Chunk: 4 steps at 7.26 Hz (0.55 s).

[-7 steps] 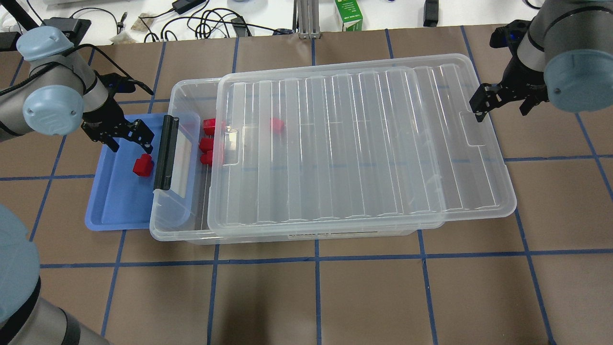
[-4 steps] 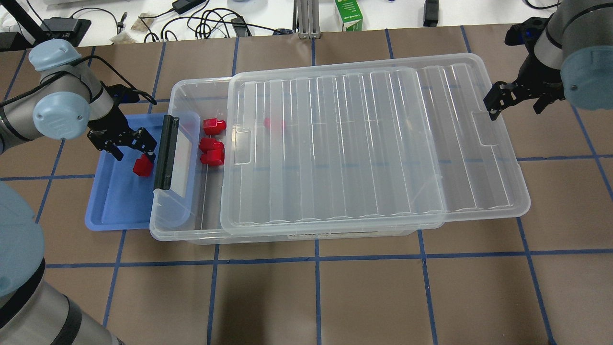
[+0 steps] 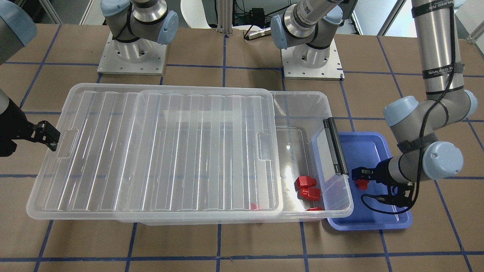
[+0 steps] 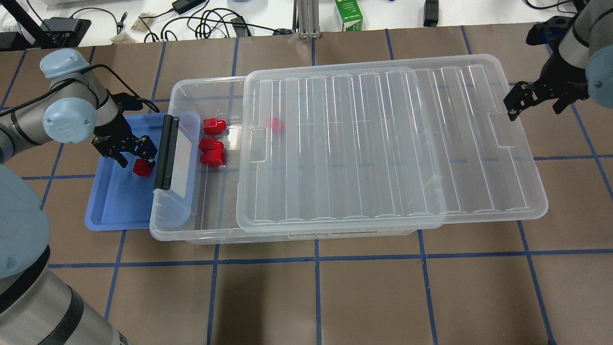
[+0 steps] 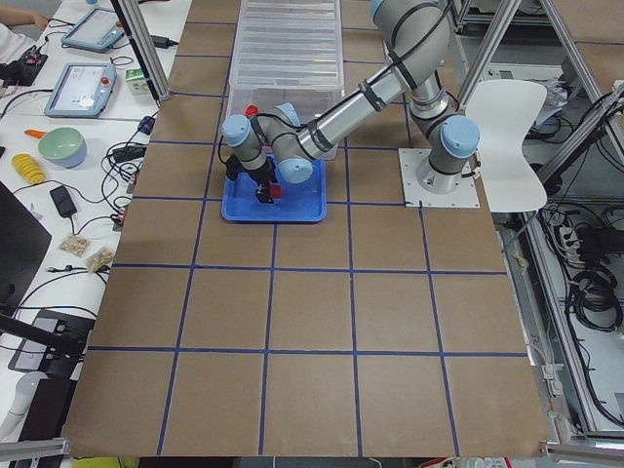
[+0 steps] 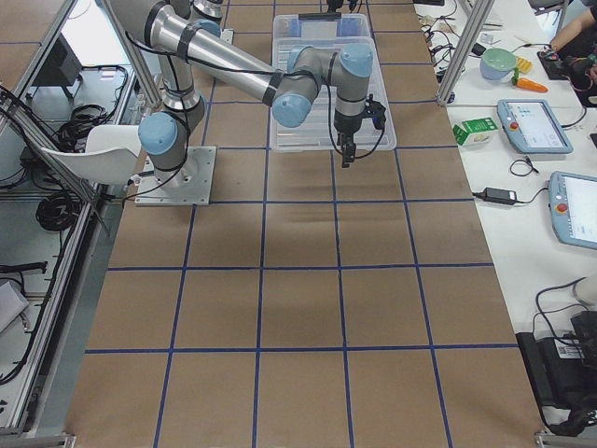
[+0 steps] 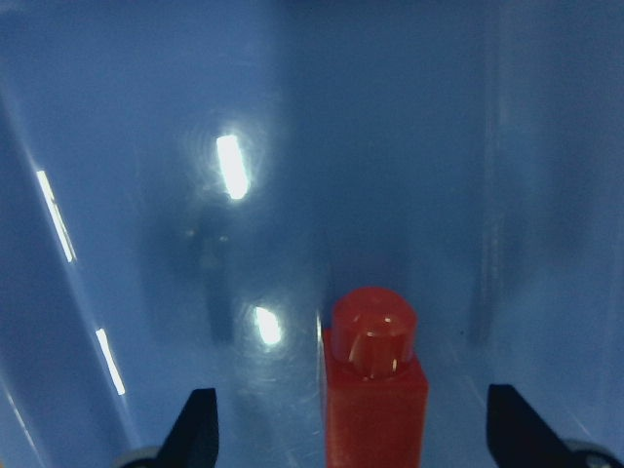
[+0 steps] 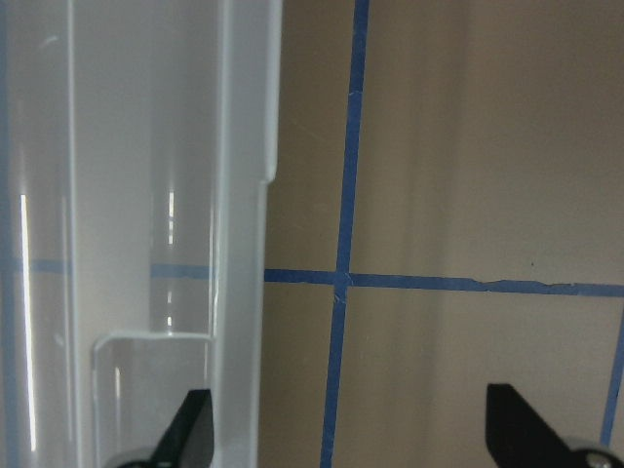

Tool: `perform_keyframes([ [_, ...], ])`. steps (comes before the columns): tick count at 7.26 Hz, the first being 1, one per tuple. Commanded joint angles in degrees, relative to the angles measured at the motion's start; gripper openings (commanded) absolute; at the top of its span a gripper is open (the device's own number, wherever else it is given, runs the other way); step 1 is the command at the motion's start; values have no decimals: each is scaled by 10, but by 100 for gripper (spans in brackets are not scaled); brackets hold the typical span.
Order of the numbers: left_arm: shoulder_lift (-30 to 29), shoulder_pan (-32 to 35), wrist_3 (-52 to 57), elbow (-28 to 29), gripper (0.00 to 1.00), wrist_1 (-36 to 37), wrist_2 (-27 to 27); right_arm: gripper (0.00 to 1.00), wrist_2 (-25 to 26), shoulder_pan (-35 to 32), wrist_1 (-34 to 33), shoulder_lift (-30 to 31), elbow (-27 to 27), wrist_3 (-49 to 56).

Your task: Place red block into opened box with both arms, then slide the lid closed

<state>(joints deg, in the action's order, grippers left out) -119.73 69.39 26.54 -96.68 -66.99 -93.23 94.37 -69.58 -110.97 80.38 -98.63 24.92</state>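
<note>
Under way: lid (image 4: 383, 143) sliding open over box (image 4: 177, 232).
Left fingers (image 7: 195, 439): wide, straddling red block (image 7: 375, 390), ungripped.
Right fingers (image 8: 190, 434): wide, empty.
We owe: grasp, drop, close.

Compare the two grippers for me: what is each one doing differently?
The left gripper is low over the blue tray; the right gripper is at the lid's short end. The left gripper straddles a red block; the right gripper has only the lid's rim beside one finger. Both are open and hold nothing.
</note>
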Motion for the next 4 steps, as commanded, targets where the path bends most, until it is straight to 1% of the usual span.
perform_keyframes([
  [1,-2,1,-1,0,30,-1,0,97,2,16,2,0,0,8],
  [2,-2,1,-1,0,0,-3,0,97,-1,35,3,0,1,29],
  [4,4,1,-1,3,0,-9,0,97,-3,44,3,0,0,43],
])
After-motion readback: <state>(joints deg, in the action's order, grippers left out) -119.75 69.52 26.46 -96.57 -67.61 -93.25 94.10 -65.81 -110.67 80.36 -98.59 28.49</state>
